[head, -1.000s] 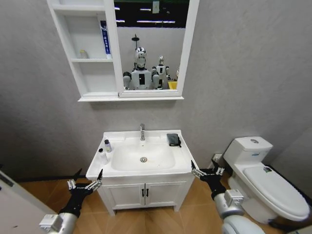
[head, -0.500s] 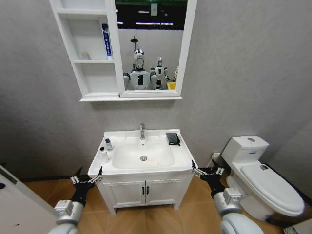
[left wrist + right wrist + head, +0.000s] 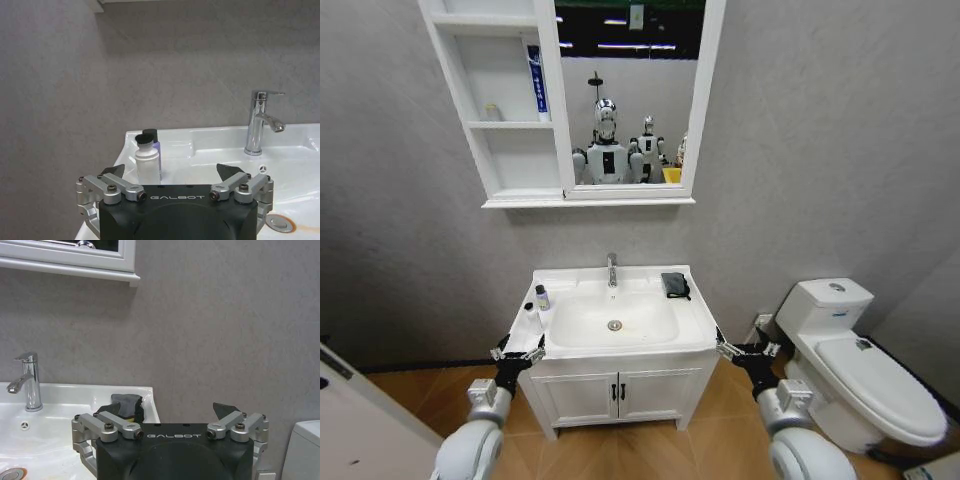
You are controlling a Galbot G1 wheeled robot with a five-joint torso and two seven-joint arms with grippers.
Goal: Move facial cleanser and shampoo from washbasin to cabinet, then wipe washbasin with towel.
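**Q:** What sits on the washbasin [image 3: 695,330], and where?

**A:** Two small bottles stand touching near its left edge, about halfway between the front and back corners. The nearer one is a white bottle [image 3: 148,162] with a black cap. Right behind it is a bottle with a purple body and a black cap [image 3: 152,140]. Which is the cleanser and which the shampoo cannot be told. The towel [image 3: 675,285], a small dark bunched cloth, lies at the back right corner. The basin top is white and rectangular, with an oval bowl, a round drain [image 3: 614,325] with a rusty stain beside it, and a chrome faucet [image 3: 612,270] at the middle of the back edge.

**Q:** And the cabinet?

**A:** The cabinet [image 3: 470,100] hangs on the grey wall above the basin, joined to the left side of a white-framed mirror [image 3: 625,95]. In its middle cubby a blue and white tube [image 3: 536,82] stands against the right wall and a small pale item rests at the back left. The lowest cubby holds nothing.

**Q:** Where are the grippers?

**A:** The left gripper [image 3: 517,352] is low at the front left corner of the basin, fingers spread wide, gripping nothing, pointed toward the two bottles. The right gripper [image 3: 747,351] is low just beyond the front right corner, also spread wide and empty. A white toilet [image 3: 865,375] stands to the right of the vanity.
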